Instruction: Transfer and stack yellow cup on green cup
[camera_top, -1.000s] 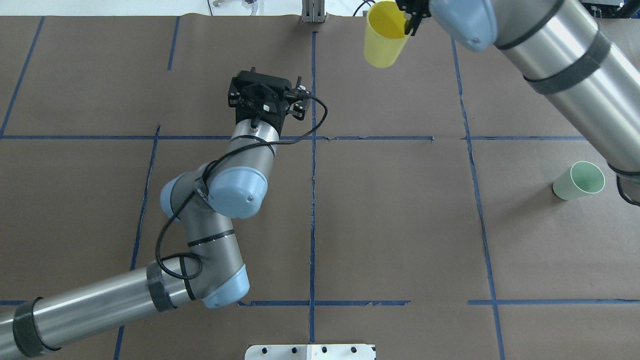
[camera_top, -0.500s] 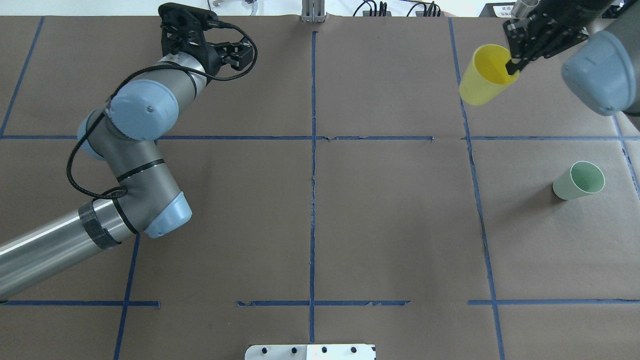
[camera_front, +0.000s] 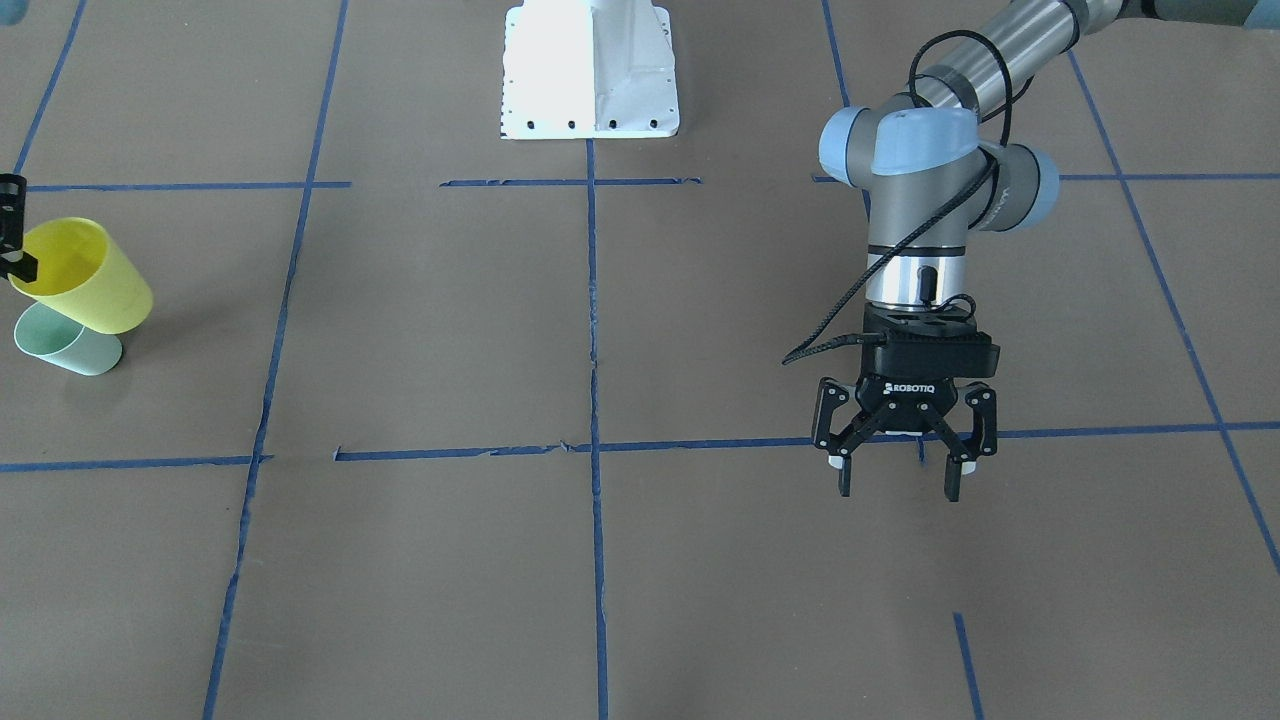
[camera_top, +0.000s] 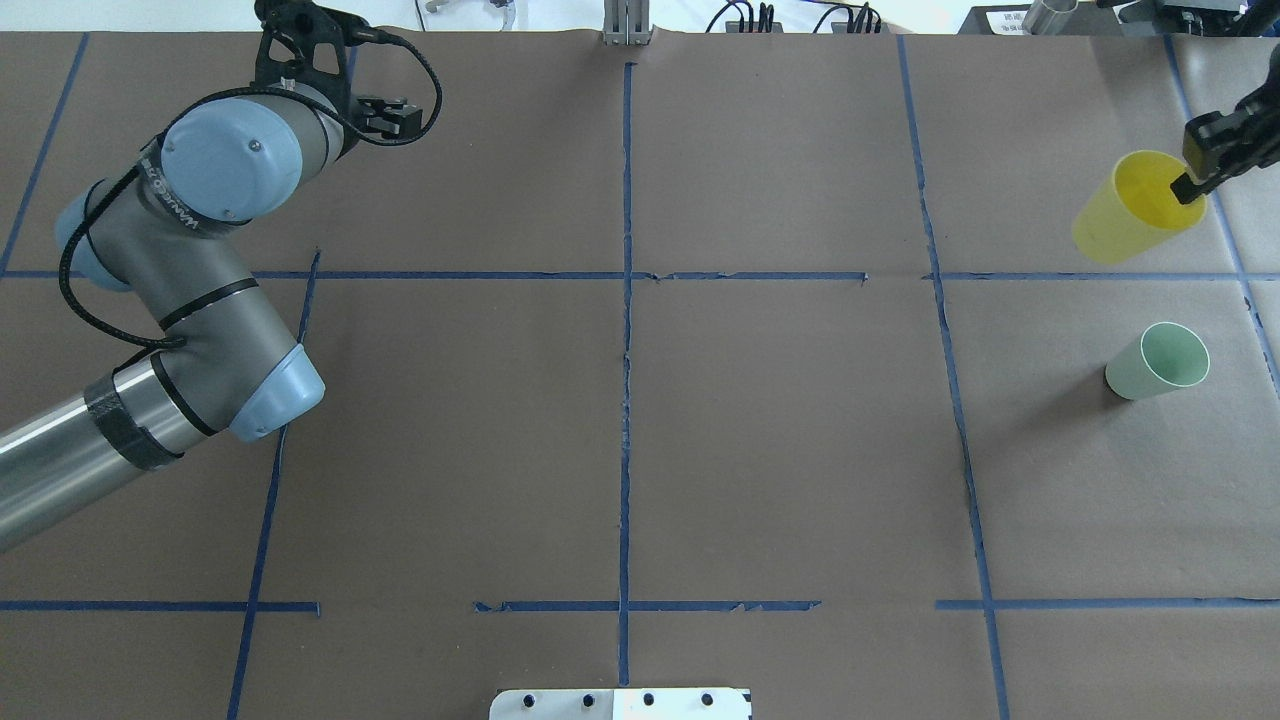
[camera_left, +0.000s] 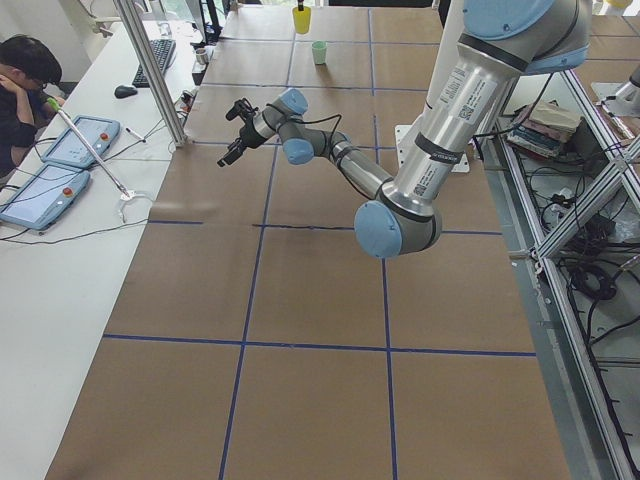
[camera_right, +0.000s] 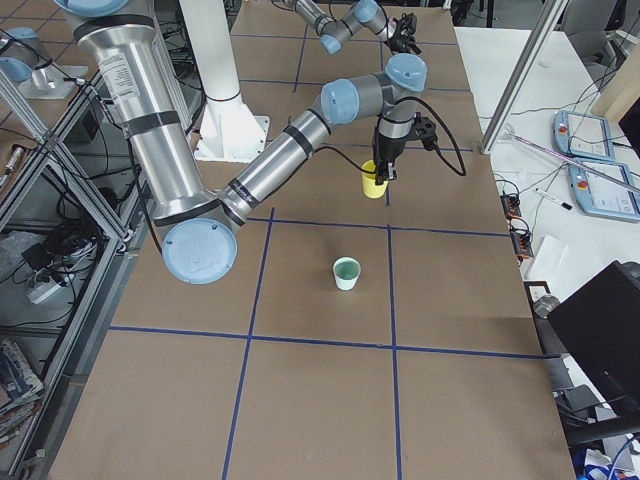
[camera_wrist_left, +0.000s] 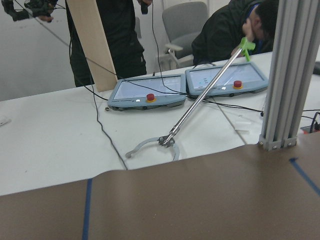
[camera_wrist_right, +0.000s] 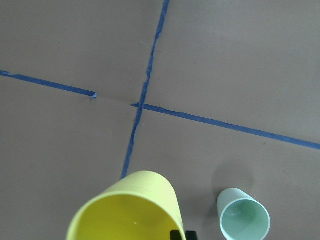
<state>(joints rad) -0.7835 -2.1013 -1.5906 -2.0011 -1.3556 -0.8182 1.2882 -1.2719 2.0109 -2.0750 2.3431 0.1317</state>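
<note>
The yellow cup (camera_top: 1135, 210) hangs tilted in the air, held by its rim in my right gripper (camera_top: 1192, 190), which is shut on it with one finger inside. The green cup (camera_top: 1158, 360) stands upright on the brown table, closer to the robot than the yellow cup and apart from it. In the front view the yellow cup (camera_front: 85, 280) overlaps the green cup (camera_front: 65, 345). The right wrist view shows the yellow cup (camera_wrist_right: 127, 210) beside the green cup (camera_wrist_right: 244, 220). My left gripper (camera_front: 897, 488) is open and empty, far off on the left side.
Blue tape lines (camera_top: 625, 330) divide the brown table cover. A white base plate (camera_top: 620, 703) sits at the near middle edge. Beyond the far edge stand a metal post (camera_wrist_left: 292, 75), teach pendants (camera_wrist_left: 145, 95) and seated and standing people.
My right gripper has carried the yellow cup from the far middle to the right, nearer the green cup. My left arm has swung from the centre to the far left corner.
</note>
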